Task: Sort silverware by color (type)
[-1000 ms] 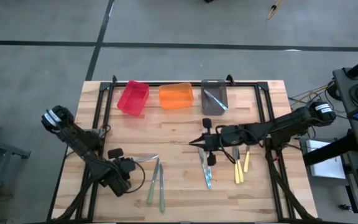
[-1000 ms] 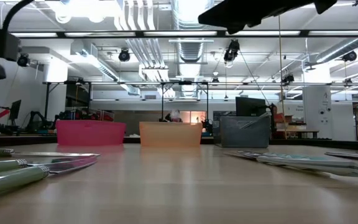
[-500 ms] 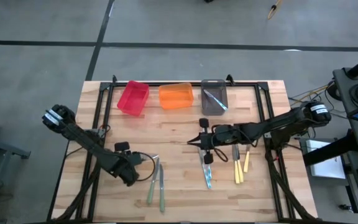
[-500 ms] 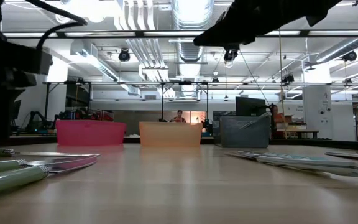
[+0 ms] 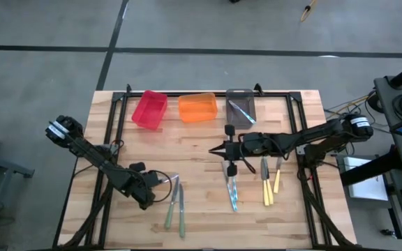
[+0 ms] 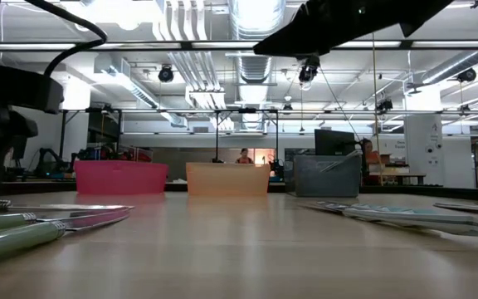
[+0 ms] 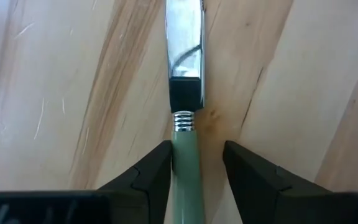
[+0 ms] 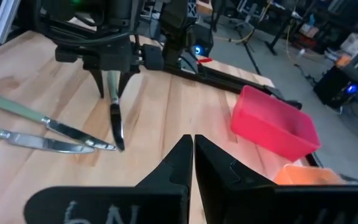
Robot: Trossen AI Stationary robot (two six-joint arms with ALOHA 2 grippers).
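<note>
As the left gripper (image 7: 196, 163), jaws half-open, straddles a green-handled metal knife (image 7: 186, 155), next: close & lift; right gripper (image 5: 215, 149) shut, mid-table.

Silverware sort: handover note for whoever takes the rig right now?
Left claw: open, low at the table, fingers either side of a green-handled knife, not clamped yet.
Right claw: shut, holding nothing, hovering over mid-table.
Done: one blue-handled piece lies in the grey bin.
Left: that knife plus two green-handled pieces beside it, and the blue-handled pieces and yellow-handled pieces on the table by the right arm. Nothing shows in the red bin or orange bin.
</note>
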